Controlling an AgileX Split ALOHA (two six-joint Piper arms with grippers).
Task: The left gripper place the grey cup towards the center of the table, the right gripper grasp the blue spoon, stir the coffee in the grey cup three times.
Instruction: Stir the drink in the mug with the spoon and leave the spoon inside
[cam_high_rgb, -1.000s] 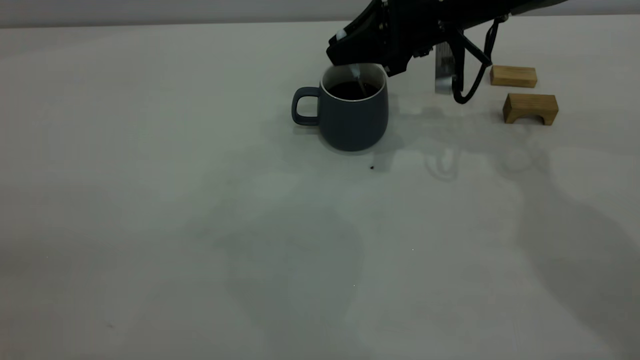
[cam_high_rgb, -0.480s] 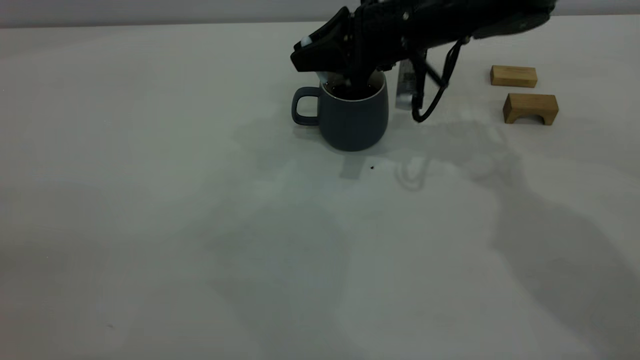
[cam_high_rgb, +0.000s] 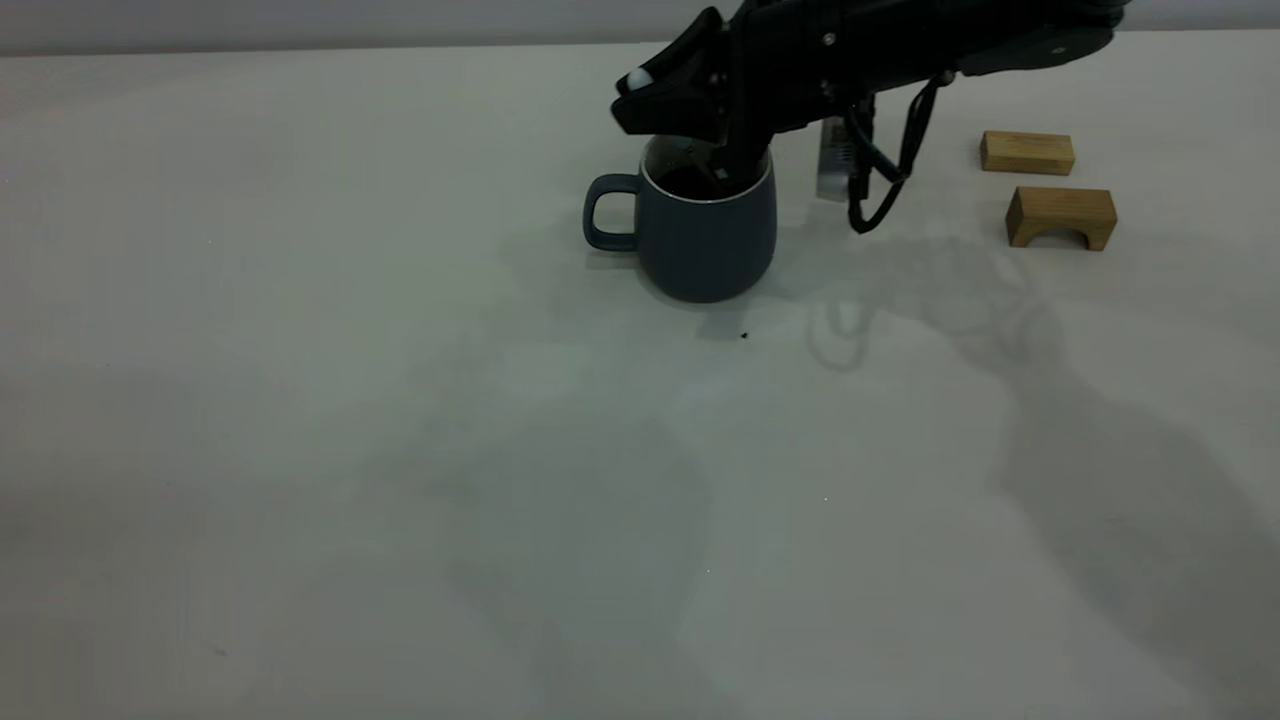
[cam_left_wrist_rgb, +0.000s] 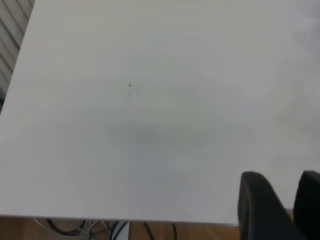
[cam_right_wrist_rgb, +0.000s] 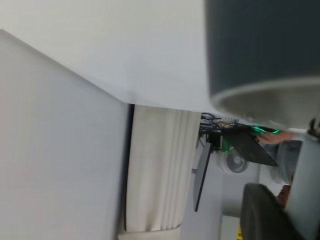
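The grey cup (cam_high_rgb: 706, 232) stands upright on the surface (cam_high_rgb: 400, 450), handle turned away from the right arm. The right gripper (cam_high_rgb: 700, 125) sits directly over the cup's mouth, pinching the blue spoon (cam_high_rgb: 637, 78) by its pale handle end. The spoon's long axis appears to slant down into the coffee (cam_high_rgb: 700, 183); its bowl is hidden. The left gripper (cam_left_wrist_rgb: 280, 200) hangs over bare surface elsewhere, slightly parted and holding nothing. Stirring judged under way.

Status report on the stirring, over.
Right claw over the grey cup, shut on the blue spoon. Spoon reaches down into the coffee. Left claw parked over bare table. Nothing in the way.
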